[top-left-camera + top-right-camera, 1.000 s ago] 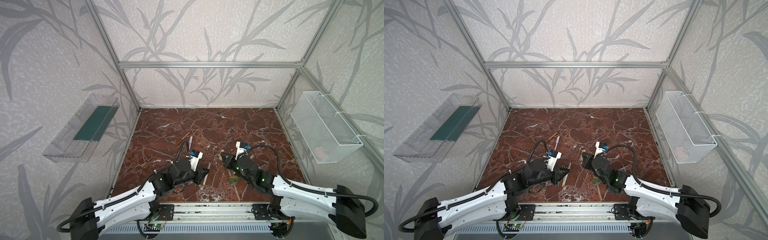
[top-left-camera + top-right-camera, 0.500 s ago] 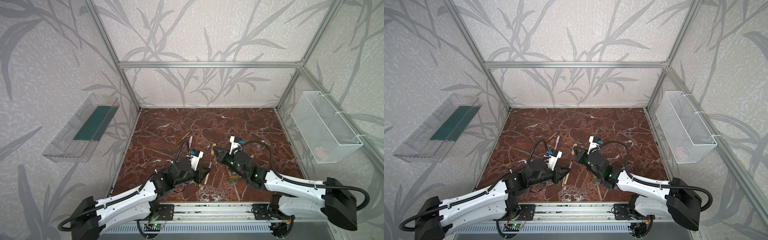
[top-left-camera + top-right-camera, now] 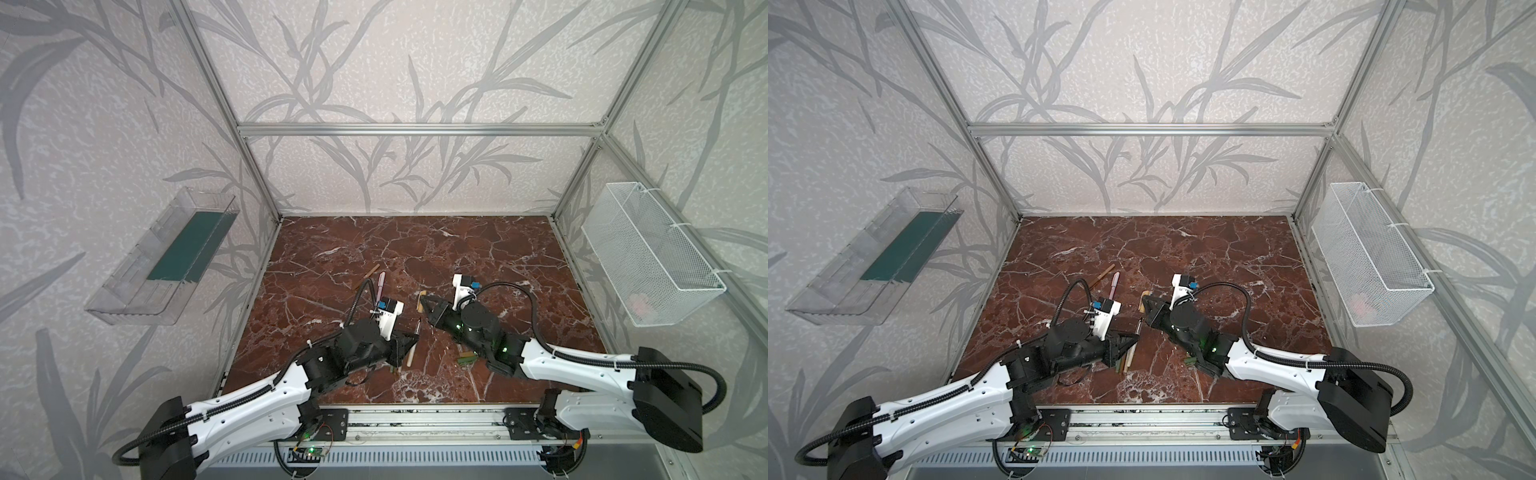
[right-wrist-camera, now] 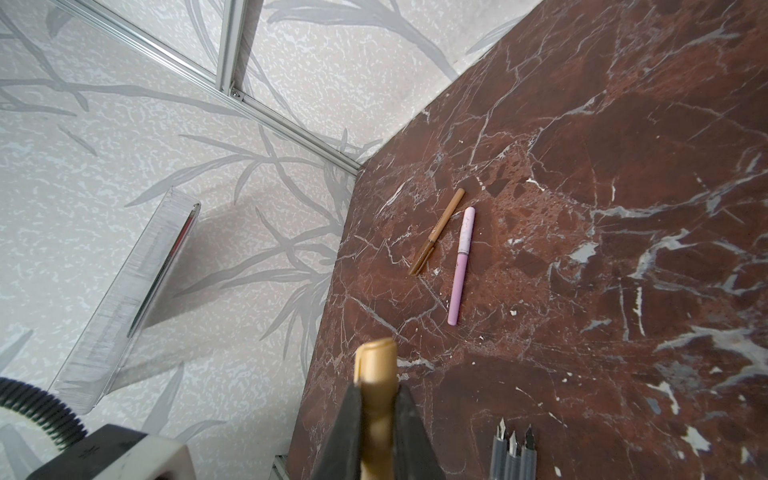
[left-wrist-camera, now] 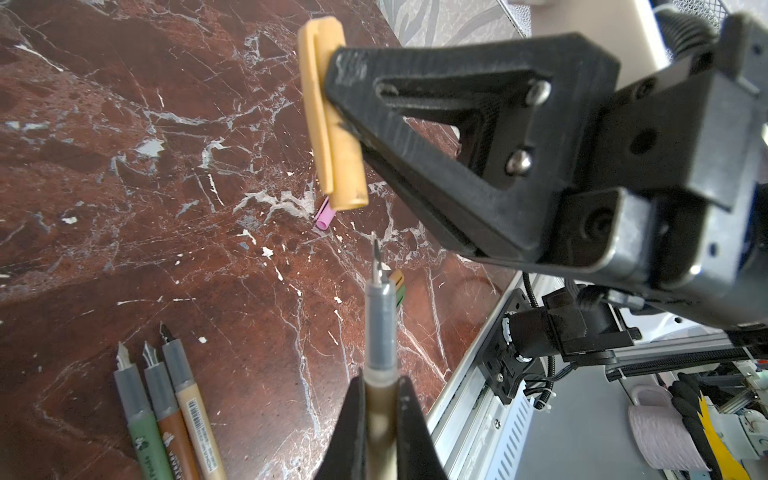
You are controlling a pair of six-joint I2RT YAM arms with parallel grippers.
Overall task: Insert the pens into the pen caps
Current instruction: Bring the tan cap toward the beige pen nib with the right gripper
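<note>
Step in hand: mating one pen with its cap in mid-air over the middle of the marble table

Grips: left gripper is clamped on a gold-tan pen, with its grey section and nib sticking out toward the far side. The right gripper is clamped on a gold-tan cap, open end turned toward the nib.

Position: in both top views the cap sits just far of the nib. The two are apart, nothing engaged. In the left wrist view the nib aims slightly off the cap mouth, and the cap axis is tilted against the pen's.

Judgement: alignment phase, insertion not begun. The next move calls for squaring the cap to the pen's line, then closing the gap along that line. A skewed approach could catch the nib on the rim.

Elsewhere:
- A pink capped pen and a brown capped pen lie far of the left gripper.
- Three uncapped pens lie side by side near it.
- A pink cap and a green cap lie loose on the table
</note>
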